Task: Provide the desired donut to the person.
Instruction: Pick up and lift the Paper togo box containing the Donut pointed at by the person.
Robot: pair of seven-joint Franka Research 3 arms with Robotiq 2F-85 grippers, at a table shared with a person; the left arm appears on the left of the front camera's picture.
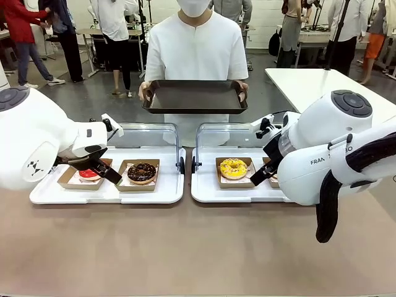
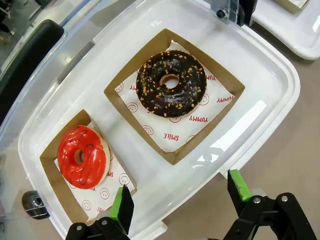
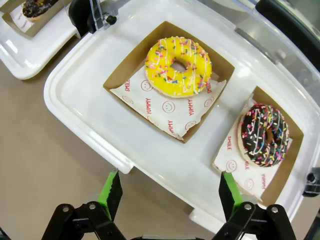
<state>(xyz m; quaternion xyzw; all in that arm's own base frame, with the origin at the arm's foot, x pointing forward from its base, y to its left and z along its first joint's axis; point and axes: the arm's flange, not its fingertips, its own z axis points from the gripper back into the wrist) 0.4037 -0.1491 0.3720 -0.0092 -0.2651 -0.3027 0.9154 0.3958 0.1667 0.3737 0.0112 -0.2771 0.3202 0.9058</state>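
Two white trays sit side by side on the worktop (image 1: 185, 247) in the front view, the left tray (image 1: 46, 197) and the right tray (image 1: 207, 195), each with donuts in small brown boxes. The person (image 1: 195, 43) stands at the far side and holds out a dark tray (image 1: 195, 97) with both hands. The left arm (image 1: 37, 145) hangs over the left tray and the right arm (image 1: 328, 154) over the right tray. The right arm hides one box, so from here I can't be sure what is in it. In the left wrist view the left end effector (image 2: 179, 192) has its fingers wide apart and holds nothing. It hovers at the tray's near edge, with the red donut (image 2: 82, 156) and the nutty chocolate donut (image 2: 171, 83) beyond it. In the right wrist view the right end effector (image 3: 170, 187) is spread apart too and holds nothing, with the yellow donut (image 3: 178, 66) and the sprinkle donut (image 3: 264, 134) beyond it. Nothing shows which donut is wanted, so I think a wrong pick is the big risk. A hard squeeze could also squash the soft icing, or a finger could catch a box wall and drag the box along.
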